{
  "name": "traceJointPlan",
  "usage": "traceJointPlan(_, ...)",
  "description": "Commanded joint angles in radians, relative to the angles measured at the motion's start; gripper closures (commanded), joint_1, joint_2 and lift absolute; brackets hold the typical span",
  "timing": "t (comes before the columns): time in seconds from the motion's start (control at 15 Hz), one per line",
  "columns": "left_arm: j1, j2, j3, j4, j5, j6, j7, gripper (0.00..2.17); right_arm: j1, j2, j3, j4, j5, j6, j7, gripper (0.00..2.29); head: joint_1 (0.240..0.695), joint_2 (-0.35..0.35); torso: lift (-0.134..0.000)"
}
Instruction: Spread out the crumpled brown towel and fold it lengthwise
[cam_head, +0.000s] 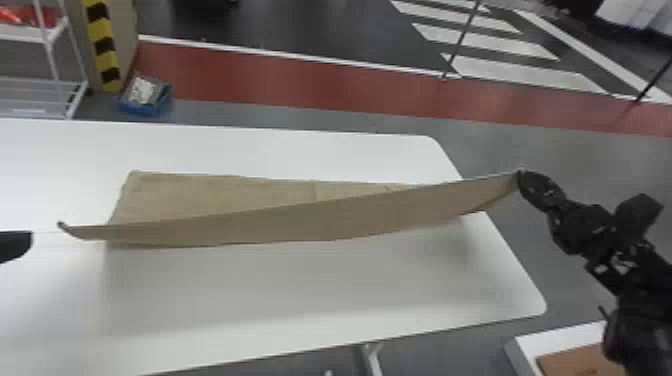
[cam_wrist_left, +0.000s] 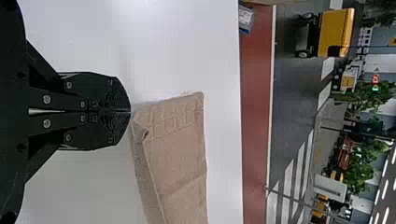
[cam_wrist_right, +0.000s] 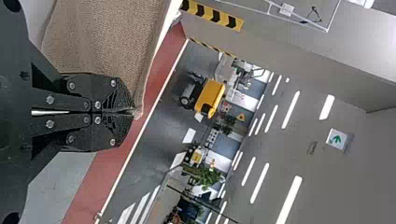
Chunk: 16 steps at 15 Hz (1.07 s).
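Observation:
The brown towel (cam_head: 320, 220) stretches across the table, its near long edge lifted in a slanting band above the flat far part. At its raised right corner, my right gripper (cam_head: 521, 179) is shut on the cloth; the right wrist view has that gripper (cam_wrist_right: 133, 112) pinching a corner of the towel (cam_wrist_right: 105, 42). My left gripper (cam_head: 22, 245) is at the left edge of the head view, a small gap from the towel's upturned left corner. In the left wrist view, the left gripper (cam_wrist_left: 130, 111) is shut with nothing held, close beside the towel's folded-over end (cam_wrist_left: 175, 140).
The white table (cam_head: 300, 290) has its right edge beneath the lifted towel corner. Below that edge at the lower right stands a white box (cam_head: 565, 340) with brown cardboard. On the floor beyond the table are a blue bin (cam_head: 145, 107) and a white rack (cam_head: 75, 100).

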Motion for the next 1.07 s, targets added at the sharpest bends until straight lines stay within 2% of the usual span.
traceJointPlan(0.0,-0.02,-0.002,-0.028,0.017,-0.002,-0.019,0.011,1.44,0.014,0.002,0.007,0.0,-0.001,0.002,0.002,1.16,0.695,-0.31,-0.12)
traceJointPlan(0.2,-0.126,-0.011,-0.11,0.098,-0.017,-0.08,0.042,1.44,0.011,0.009,0.014,-0.012,0.0,0.024,-0.006,1.16,0.695,-0.313,-0.12)
traceJointPlan(0.4,-0.247,-0.029,-0.189,0.225,-0.039,-0.181,0.06,1.44,-0.087,0.003,0.03,0.029,0.04,0.06,-0.018,1.16,0.695,-0.31,-0.12)
traceJointPlan(0.73,-0.419,-0.065,-0.311,0.458,-0.08,-0.356,0.062,1.44,-0.296,-0.008,0.116,0.178,0.131,0.076,-0.074,1.16,0.61,-0.306,-0.12)
traceJointPlan(1.0,-0.483,-0.083,-0.381,0.581,-0.144,-0.479,0.076,1.44,-0.371,-0.008,0.185,0.267,0.186,0.06,-0.129,1.16,0.566,-0.287,-0.12)
